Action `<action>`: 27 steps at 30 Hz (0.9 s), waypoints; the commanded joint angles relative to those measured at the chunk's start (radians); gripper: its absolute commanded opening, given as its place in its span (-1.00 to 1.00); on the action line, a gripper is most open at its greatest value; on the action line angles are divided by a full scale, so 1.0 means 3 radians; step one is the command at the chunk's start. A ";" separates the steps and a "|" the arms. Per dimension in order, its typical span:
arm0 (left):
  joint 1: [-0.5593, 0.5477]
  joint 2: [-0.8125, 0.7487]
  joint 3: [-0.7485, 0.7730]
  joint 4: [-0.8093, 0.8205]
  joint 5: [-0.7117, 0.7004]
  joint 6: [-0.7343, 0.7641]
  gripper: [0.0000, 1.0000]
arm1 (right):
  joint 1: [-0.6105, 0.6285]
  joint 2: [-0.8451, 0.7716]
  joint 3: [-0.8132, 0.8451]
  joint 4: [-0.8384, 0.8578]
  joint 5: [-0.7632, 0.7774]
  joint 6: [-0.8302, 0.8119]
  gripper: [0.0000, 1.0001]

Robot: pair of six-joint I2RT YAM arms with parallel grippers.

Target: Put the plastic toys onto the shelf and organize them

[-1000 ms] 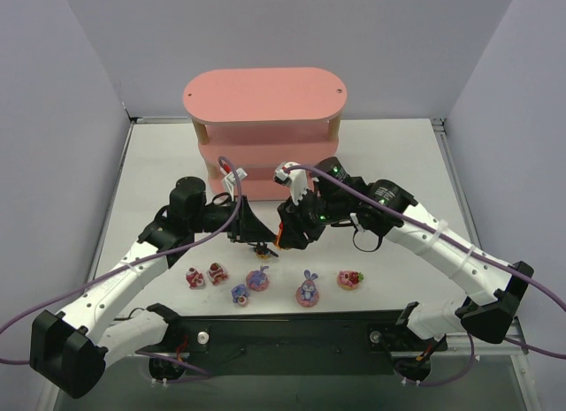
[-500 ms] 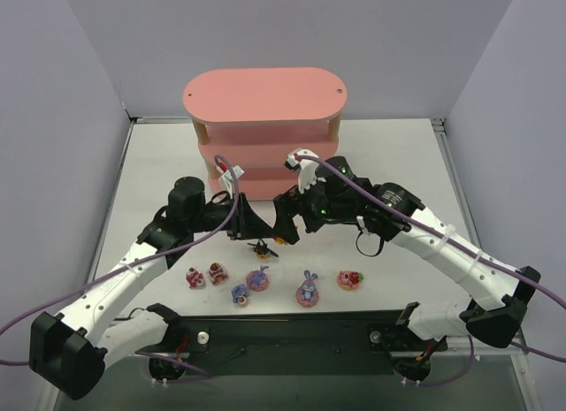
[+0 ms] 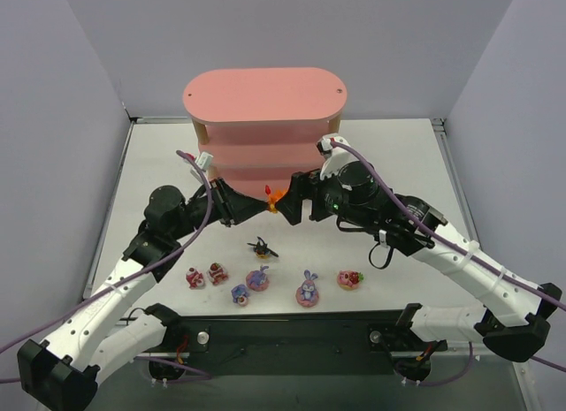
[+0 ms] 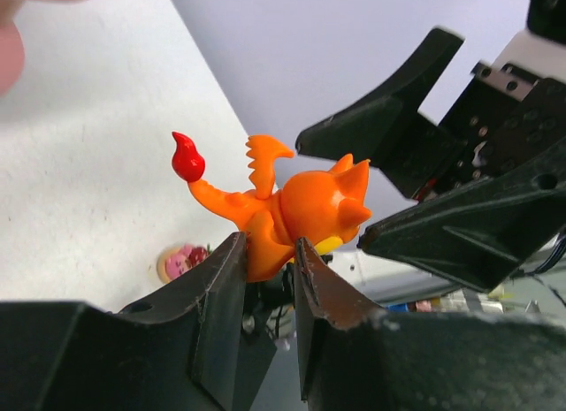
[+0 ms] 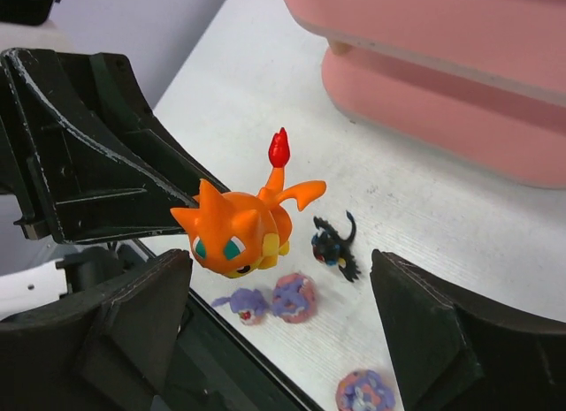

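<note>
Left claw [image 4: 265, 252] pinches the orange toy [image 4: 301, 208] by its lower body and holds it in the air just in front of the pink shelf [image 3: 265, 93]. The right claw [image 5: 283, 287] faces it, fingers spread wide on either side of the toy without touching it. No toy shows on any visible shelf board, so the job looks barely begun. The black toy [image 3: 260, 247], three purple bunnies [image 3: 308, 290] and three red-and-white toys [image 3: 350, 279] lie on the table [image 3: 398, 163] near the arm bases, well apart from the shelf. Both arms reach forward and bend inward, their claws meeting at the middle.
</note>
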 commanded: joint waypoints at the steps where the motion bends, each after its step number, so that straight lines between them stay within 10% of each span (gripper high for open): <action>1: -0.0014 -0.0113 0.0011 0.0414 -0.0429 -0.0180 -1.00 | 0.0100 0.0011 -0.0024 0.0537 0.0201 0.0084 0.68; 27: -0.0009 -0.0230 -0.0004 0.0414 -0.0546 -0.0661 -1.00 | 0.0213 0.0093 -0.0270 0.1545 -0.0126 -0.0801 0.33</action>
